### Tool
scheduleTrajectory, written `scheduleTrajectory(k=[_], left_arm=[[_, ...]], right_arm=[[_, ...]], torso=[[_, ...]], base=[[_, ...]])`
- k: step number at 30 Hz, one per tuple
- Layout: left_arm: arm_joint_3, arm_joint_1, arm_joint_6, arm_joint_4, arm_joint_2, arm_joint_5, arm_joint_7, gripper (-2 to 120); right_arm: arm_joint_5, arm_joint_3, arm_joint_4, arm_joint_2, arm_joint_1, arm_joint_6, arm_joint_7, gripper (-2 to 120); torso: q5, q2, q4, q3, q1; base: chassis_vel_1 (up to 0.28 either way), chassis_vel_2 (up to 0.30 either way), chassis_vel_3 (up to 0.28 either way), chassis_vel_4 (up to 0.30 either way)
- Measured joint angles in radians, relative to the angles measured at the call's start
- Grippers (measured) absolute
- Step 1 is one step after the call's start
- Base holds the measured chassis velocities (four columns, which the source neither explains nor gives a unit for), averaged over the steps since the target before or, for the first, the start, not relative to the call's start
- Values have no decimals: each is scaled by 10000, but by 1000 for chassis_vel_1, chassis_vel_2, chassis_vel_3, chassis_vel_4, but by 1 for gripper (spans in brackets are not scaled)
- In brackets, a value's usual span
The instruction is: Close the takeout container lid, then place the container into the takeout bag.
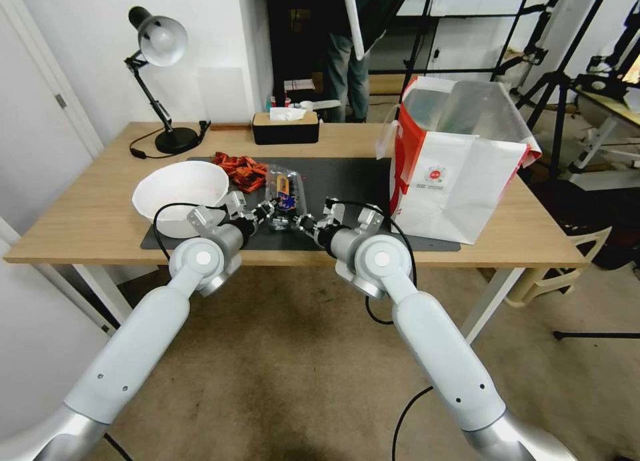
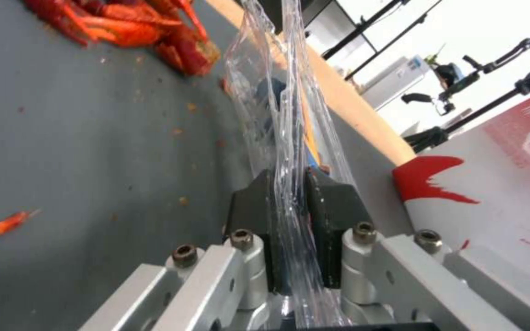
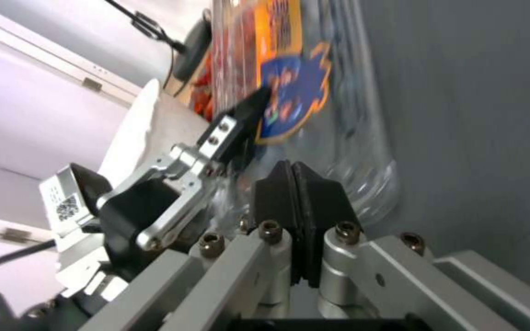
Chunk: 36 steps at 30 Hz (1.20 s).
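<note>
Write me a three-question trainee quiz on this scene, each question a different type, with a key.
1. True or false: the left end effector is shut on the clear plastic edge of the container.
2. Multiple choice: where does the bag stand relative to the container?
A. To the robot's left of it
B. To the robot's right of it
C. On the floor under the table
3. Fill in: the lamp stands at the far ___ corner of the table, by the robot's sides.

Key: 1 true; 2 B; 3 left.
</note>
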Motion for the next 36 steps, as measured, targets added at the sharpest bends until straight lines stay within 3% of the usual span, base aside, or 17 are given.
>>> scheduleTrajectory(k=[3, 5, 6, 8, 9, 12, 13, 16, 26, 28, 36], left_arm=[[-1, 0, -52, -61, 23, -27, 48, 9], [-37, 44, -169, -298, 65, -51, 181, 9], [-37, 44, -169, -298, 65, -51, 181, 9], [-81, 87, -343, -599, 168, -54, 542, 9], [-81, 87, -343, -599, 168, -54, 542, 9], [-365, 302, -473, -1044, 358, 2, 921, 9], [-365, 302, -473, -1044, 358, 2, 921, 9], [-978, 949, -843, -1694, 721, 481, 1443, 9], [-828, 755, -1723, -1946, 1122, 1445, 2694, 9], [-629, 430, -1962, -1906, 1211, 1682, 3071, 9], [409, -932, -2408, -1365, 1371, 2165, 3482, 8]], right_arm=[[-789, 20, 249, -131, -123, 40, -326, 3], [-3531, 146, 921, -666, -693, 587, -1856, 14], [-3531, 146, 921, -666, -693, 587, -1856, 14], [-6755, 426, 1695, -1457, -1635, 1792, -3487, 24], [-6755, 426, 1695, -1457, -1635, 1792, -3487, 24], [-8683, 594, 2121, -1936, -2315, 2860, -4007, 39], [-8683, 594, 2121, -1936, -2315, 2860, -4007, 39], [-9770, 489, 2214, -1993, -2654, 3662, -4085, 54], [-11339, 979, 2671, -1880, -4370, 5084, -3998, 86], [-11552, 1041, 2742, -1810, -4964, 5329, -3965, 96], [-11965, 1106, 2903, -1608, -5903, 5598, -3940, 100]], torso=[[2, 0, 1, -1, 0], [0, 1, -1, -1, 0], [0, 1, -1, -1, 0], [1, 3, -4, -2, 0], [1, 3, -4, -2, 0], [-1, 3, -13, -2, -1], [-1, 3, -13, -2, -1], [2, 3, 11, -2, -1], [0, 3, -5, -2, 0], [1, 3, -4, -3, -2], [-1, 3, -1, -1, -1]], base=[[0, 0, 0, 0], [0, 0, 0, 0], [0, 0, 0, 0], [0, 0, 0, 0], [0, 0, 0, 0], [0, 0, 0, 0], [0, 0, 0, 0], [0, 0, 0, 0], [0, 0, 0, 0], [0, 0, 0, 0], [0, 0, 0, 0]])
